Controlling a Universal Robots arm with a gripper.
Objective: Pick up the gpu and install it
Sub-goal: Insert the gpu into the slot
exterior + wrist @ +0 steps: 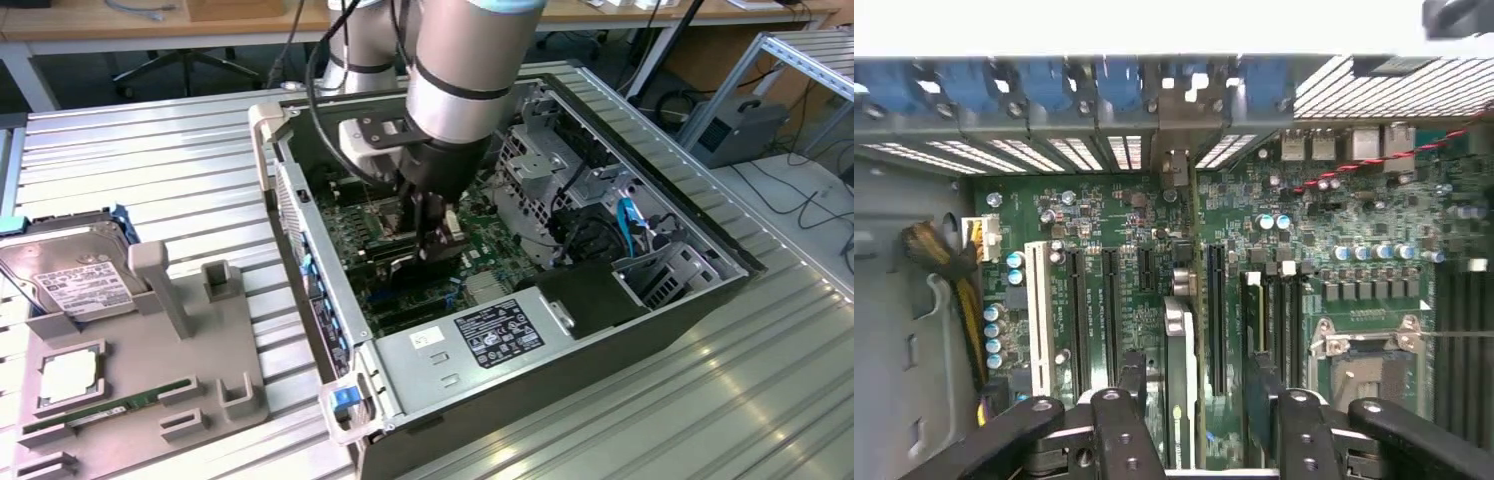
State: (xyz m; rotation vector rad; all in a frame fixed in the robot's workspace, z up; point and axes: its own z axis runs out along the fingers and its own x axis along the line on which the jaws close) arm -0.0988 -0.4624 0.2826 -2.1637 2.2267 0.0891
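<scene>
Gripper (1194,420) standing spread astride the gpu (1176,350), no pinch. Card sitting edge-on in motherboard (1104,215) slot; needing even seating, bracket aligned.

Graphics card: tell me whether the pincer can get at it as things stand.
Probably yes. The pincer is down inside the computer case and straddles the graphics card, which stands on edge on the motherboard. Its jaws are open, one on each side, with the card between.
</scene>
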